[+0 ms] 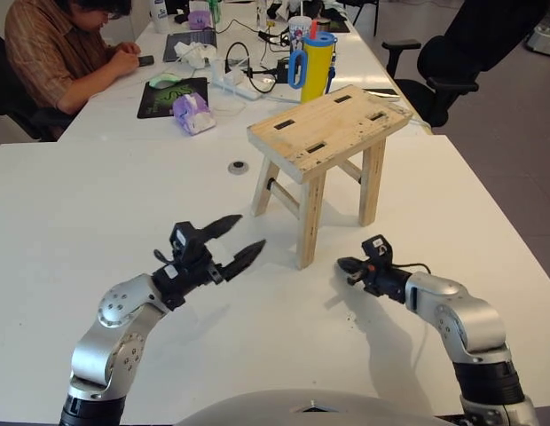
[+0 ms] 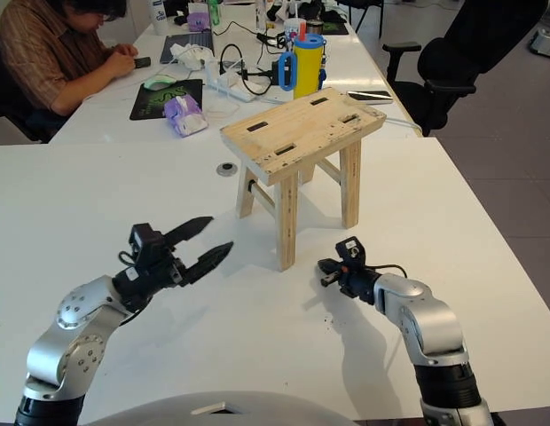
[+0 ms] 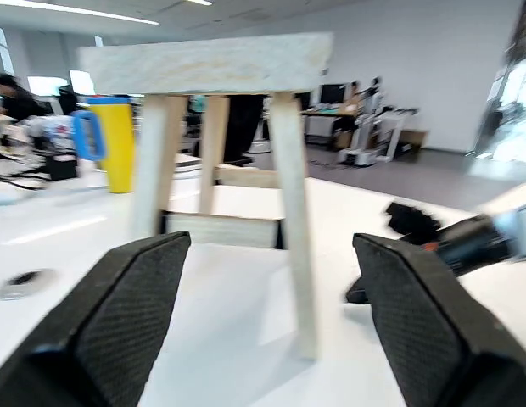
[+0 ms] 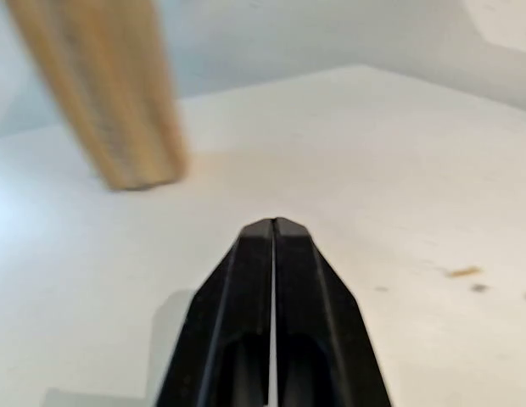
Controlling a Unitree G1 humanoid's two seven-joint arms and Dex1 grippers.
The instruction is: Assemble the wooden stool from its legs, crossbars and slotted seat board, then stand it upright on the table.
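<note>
Now we note the wooden stool [image 1: 330,129] assembled and standing upright on the white surface [image 1: 98,222], toward its far edge. Left pincer [image 1: 248,232] released, spread wide and empty, on the near-edge side of the stool. Right pincer [image 1: 340,264] clenched on nothing, close beside the nearest leg [image 1: 309,217].

In the right wrist view a stool leg [image 4: 119,102] is smeared out of focus and cut off by the picture's edge, so only its foot on the table [image 4: 373,170] is plain. From the head, the seat board [image 1: 333,124] covers the leg tops, and the farthest leg seems mostly hidden behind the nearer ones. The left wrist view is blurred in parts: the left gripper's [image 3: 267,250] pads [image 3: 127,322] run off the edge, and the right gripper [image 3: 358,292] beyond is a dark smudge.
</note>
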